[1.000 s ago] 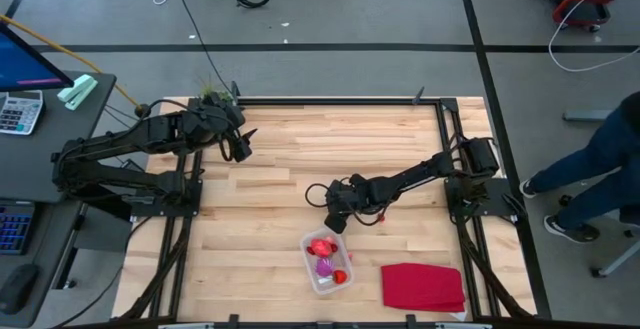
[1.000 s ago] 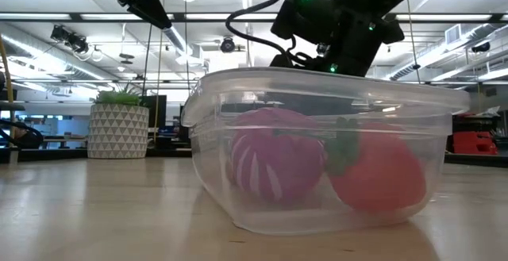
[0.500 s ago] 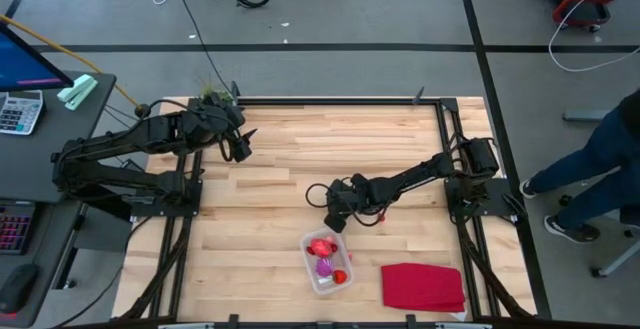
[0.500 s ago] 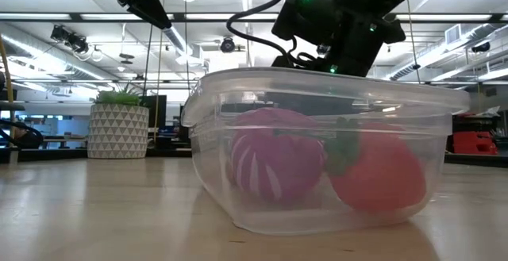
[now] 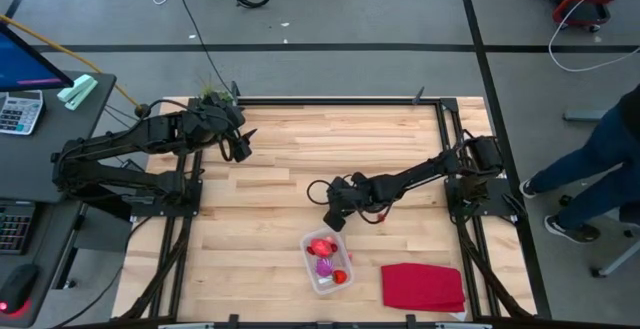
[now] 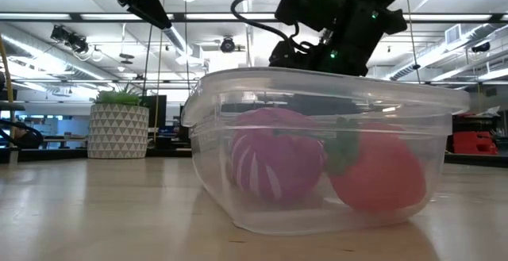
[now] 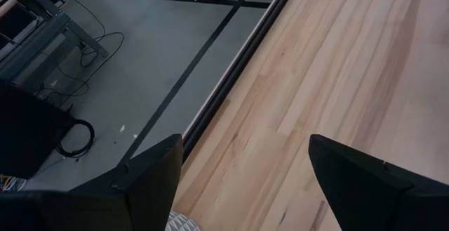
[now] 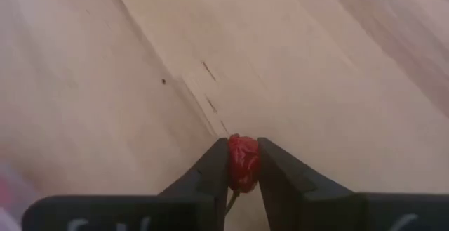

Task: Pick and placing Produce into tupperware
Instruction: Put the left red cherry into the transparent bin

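Observation:
My right gripper (image 8: 243,150) is shut on a tiny red piece of produce (image 8: 243,162) over the bare wood near the table's middle, just beyond the tupperware (image 5: 327,261). In the high view this gripper (image 5: 333,219) is at the end of the outstretched right arm. The clear tupperware (image 6: 317,150) rests on its base on the table. It holds a purple piece (image 6: 274,166) and a larger red piece (image 6: 377,174), and the high view shows a small red piece (image 5: 340,277) too. My left gripper (image 5: 238,147) waits open at the far left, its fingers (image 7: 151,175) wide apart over the table's edge. My right gripper pinches the tiny red piece by its two sides (image 8: 243,171) between the free ends of its fingers (image 8: 210,171). The fingers slant down at it from the table's right side. A thin stem hangs below the piece between the fingers.
A flat red cloth (image 5: 423,287) lies at the near right. A green plant in a white pot (image 6: 119,130) stands at the far left edge. Bare wood lies between the two arms. A person (image 5: 600,169) stands off the table's right side.
My right gripper has risen a little above the table behind the tupperware. The tupperware and the pieces in it have stayed put.

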### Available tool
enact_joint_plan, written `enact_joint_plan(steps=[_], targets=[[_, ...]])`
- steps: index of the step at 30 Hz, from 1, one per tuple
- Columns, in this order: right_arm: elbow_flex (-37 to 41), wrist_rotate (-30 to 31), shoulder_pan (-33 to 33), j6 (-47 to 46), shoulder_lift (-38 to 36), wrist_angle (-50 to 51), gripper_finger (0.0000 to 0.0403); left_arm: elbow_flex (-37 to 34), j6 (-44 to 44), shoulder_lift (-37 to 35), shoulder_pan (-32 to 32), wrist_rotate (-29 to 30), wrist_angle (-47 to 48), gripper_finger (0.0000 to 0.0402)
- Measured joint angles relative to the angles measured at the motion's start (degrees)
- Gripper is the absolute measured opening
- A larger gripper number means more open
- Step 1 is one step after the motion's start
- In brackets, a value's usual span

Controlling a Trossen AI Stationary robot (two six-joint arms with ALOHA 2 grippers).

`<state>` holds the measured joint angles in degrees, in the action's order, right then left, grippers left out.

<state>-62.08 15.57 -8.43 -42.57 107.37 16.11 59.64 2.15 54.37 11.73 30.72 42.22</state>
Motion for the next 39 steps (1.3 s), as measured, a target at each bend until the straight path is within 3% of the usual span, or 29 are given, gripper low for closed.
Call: enact_joint_plan(steps=[8,16,25,30,35,39], targets=[[-0.91,-2.08,0.00,-2.41,-0.87,-1.76,0.0073,0.00,0.00,0.00,-0.01,0.01,0.00,0.0316],[-7.99,-6.43,-0.95,-2.00,-0.91,-2.17,0.0073,0.00,0.00,0.00,0.00,0.01,0.02,0.0316],[-13.27,-10.14,-7.52,0.93,-1.09,-1.78,0.0073,0.00,0.02,0.00,-0.02,0.01,0.08,0.0316],[-13.25,-5.36,-12.66,-5.31,-0.58,1.97,0.0084,0.00,0.00,0.00,-0.01,0.01,0.07,0.0316],[-13.18,0.57,-15.38,-8.44,-0.54,8.05,0.0123,0.00,-0.02,0.00,-0.01,0.02,0.02,0.0316],[-13.18,1.68,-15.82,-8.86,-0.54,9.66,0.0152,0.00,-0.04,0.00,-0.01,0.02,0.00,0.0316]])
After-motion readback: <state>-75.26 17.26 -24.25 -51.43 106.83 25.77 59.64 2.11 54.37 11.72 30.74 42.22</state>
